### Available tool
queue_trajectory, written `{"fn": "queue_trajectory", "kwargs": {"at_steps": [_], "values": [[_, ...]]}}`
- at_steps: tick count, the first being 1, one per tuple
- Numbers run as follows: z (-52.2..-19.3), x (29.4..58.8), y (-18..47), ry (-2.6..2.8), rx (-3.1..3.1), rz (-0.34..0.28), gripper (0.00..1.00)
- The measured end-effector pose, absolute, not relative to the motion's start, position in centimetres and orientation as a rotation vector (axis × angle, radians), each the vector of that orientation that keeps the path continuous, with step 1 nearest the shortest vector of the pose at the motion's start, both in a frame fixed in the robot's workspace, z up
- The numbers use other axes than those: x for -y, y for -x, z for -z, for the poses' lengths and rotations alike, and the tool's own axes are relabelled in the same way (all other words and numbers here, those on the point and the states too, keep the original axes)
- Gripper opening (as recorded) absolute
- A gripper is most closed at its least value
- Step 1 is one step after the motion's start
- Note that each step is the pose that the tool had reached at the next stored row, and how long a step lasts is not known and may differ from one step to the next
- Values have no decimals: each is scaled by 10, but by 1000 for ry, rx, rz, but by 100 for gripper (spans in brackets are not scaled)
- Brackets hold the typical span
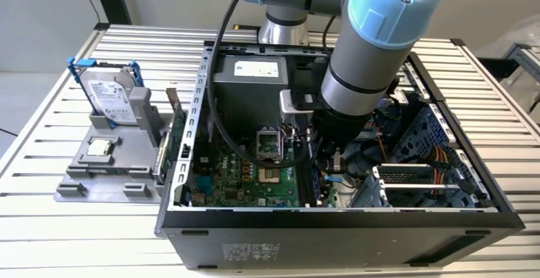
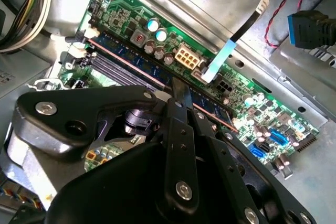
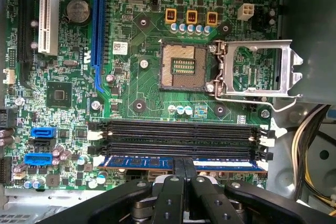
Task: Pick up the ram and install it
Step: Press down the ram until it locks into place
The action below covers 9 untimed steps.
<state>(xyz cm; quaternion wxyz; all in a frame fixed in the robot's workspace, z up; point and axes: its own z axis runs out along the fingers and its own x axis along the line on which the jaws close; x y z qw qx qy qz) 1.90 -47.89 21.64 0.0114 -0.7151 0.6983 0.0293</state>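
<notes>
The ram [image 3: 136,162] is a long bluish stick standing in the motherboard slot nearest my gripper, beside three empty black slots [image 3: 178,135]. In the second wrist view the ram [image 2: 131,59] runs diagonally across the green board. My gripper [image 3: 185,165] is shut, its two fingers side by side along the stick's length, with the tips [image 2: 181,94] on the middle of the ram's top edge. In the exterior view the gripper [image 1: 333,167] reaches down inside the open computer case [image 1: 337,224].
The processor socket [image 3: 181,66] lies open with its metal latch frame [image 3: 257,69] swung aside. Cable bundles [image 3: 310,150] hang by the slot ends. Outside the case, a grey fixture [image 1: 93,186] holds a hard drive [image 1: 110,95], a square chip [image 1: 101,146] and an upright green card [image 1: 174,136].
</notes>
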Motion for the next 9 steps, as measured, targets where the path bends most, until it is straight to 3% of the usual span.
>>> {"fn": "queue_trajectory", "kwargs": {"at_steps": [9], "values": [[-247,479,-19,2229,-2177,-94,0]]}}
